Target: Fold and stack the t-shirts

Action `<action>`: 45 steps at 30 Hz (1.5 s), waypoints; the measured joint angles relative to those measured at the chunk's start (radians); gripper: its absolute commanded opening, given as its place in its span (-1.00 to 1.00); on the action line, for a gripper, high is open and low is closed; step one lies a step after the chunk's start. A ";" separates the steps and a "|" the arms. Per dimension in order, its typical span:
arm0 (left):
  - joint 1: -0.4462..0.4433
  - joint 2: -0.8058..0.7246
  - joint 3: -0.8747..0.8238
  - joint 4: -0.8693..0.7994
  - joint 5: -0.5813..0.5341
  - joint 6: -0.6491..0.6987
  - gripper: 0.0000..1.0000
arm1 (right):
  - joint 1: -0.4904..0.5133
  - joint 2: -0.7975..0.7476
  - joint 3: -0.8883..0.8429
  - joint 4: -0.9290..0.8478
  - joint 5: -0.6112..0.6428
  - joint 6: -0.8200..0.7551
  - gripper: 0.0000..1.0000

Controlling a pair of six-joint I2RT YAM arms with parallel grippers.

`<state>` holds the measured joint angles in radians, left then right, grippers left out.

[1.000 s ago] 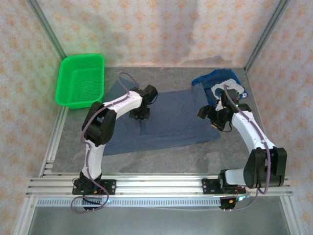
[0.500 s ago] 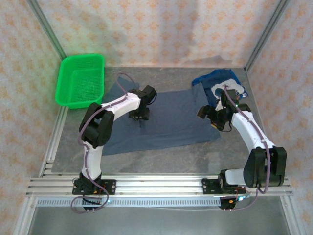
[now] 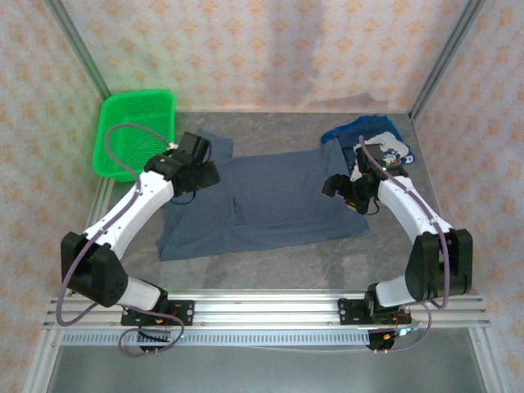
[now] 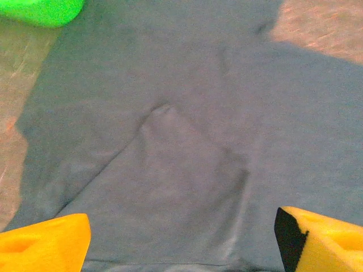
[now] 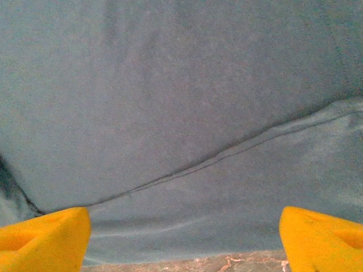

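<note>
The slate-blue t-shirt (image 3: 274, 201) lies spread flat across the middle of the table. My left gripper (image 3: 193, 170) hovers over its left part, near the sleeve. In the left wrist view the left gripper (image 4: 181, 241) is open, its yellow fingertips (image 4: 48, 243) wide apart above a folded flap of the shirt (image 4: 187, 181). My right gripper (image 3: 349, 193) is over the shirt's right edge; it (image 5: 184, 241) is open above the hem (image 5: 227, 192), holding nothing. The darker blue t-shirt with white print (image 3: 372, 141) lies crumpled at the back right.
A green mesh basket (image 3: 135, 135) stands at the back left, close to the left gripper, and its corner (image 4: 39, 8) shows in the left wrist view. Bare grey table (image 3: 270, 262) runs along the front. Frame posts stand at the back corners.
The left gripper opened and let go of the slate-blue shirt, and the arm swung left from the shirt's middle to its left part. The right gripper barely moved.
</note>
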<state>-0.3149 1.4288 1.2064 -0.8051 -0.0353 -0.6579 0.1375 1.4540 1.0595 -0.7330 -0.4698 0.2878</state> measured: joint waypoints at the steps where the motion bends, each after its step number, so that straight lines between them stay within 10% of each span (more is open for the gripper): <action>1: 0.011 0.000 -0.045 0.010 0.009 -0.007 0.53 | 0.010 0.027 0.008 0.000 0.011 -0.002 0.69; 7: 0.035 0.034 -0.226 0.063 0.063 -0.055 -0.05 | 0.024 0.147 0.008 0.008 0.080 0.029 0.35; 13: 0.036 0.074 -0.303 0.140 0.080 -0.086 -0.22 | 0.024 0.212 -0.043 0.021 0.187 0.108 -0.02; 38: -0.098 -0.042 -0.543 0.201 0.122 -0.228 -0.19 | -0.055 -0.021 -0.301 -0.172 0.415 0.307 0.10; 45: -0.098 -0.085 -0.525 0.040 0.131 -0.230 0.30 | -0.056 -0.047 -0.270 -0.248 0.421 0.320 0.32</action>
<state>-0.4126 1.3434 0.6815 -0.7650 0.0959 -0.8883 0.0818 1.4067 0.7891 -0.9806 -0.0486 0.6079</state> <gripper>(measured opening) 0.597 0.635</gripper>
